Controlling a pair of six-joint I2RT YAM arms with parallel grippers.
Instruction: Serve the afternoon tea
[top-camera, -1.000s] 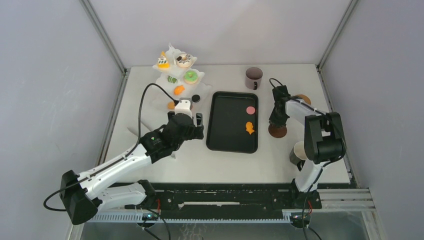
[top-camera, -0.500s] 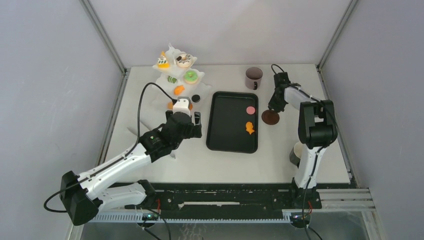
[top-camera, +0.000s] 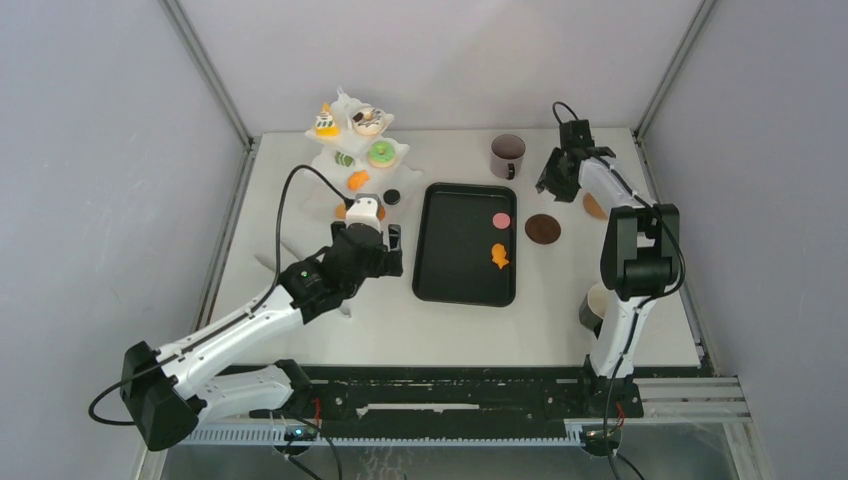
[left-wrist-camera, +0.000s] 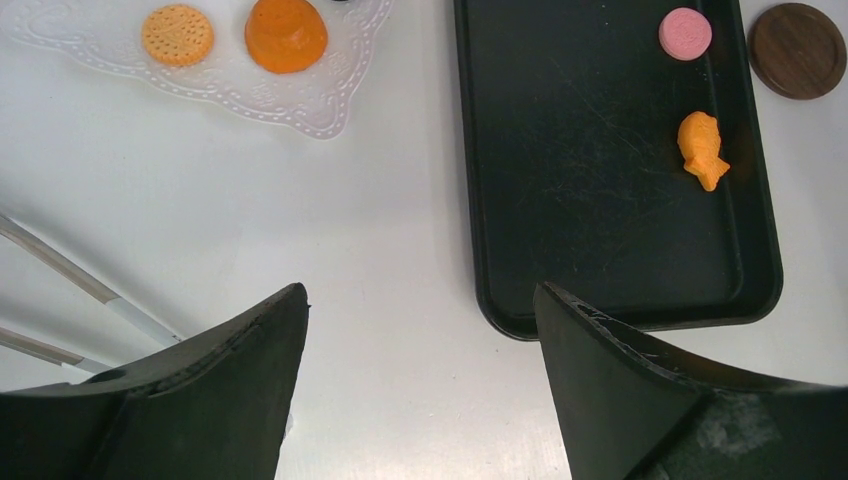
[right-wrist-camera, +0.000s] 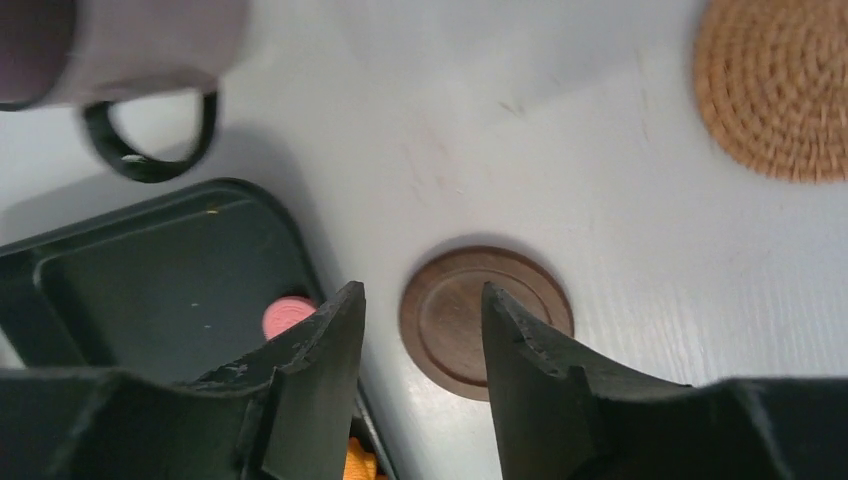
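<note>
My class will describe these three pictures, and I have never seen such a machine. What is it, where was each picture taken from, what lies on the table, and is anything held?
These are two robot arms bolted at the near edge of a table. The wide picture looks down from above and behind them. The other two come from a camera on each wrist, with that arm's own fingers at the bottom. On the table lie a black tray holding a pink pastry and an orange fish-shaped one, a brown round coaster beside it, a woven coaster, a dark mug, and a white tiered stand carrying more pastries. The left hand and the right hand are both open and hold nothing.
</note>
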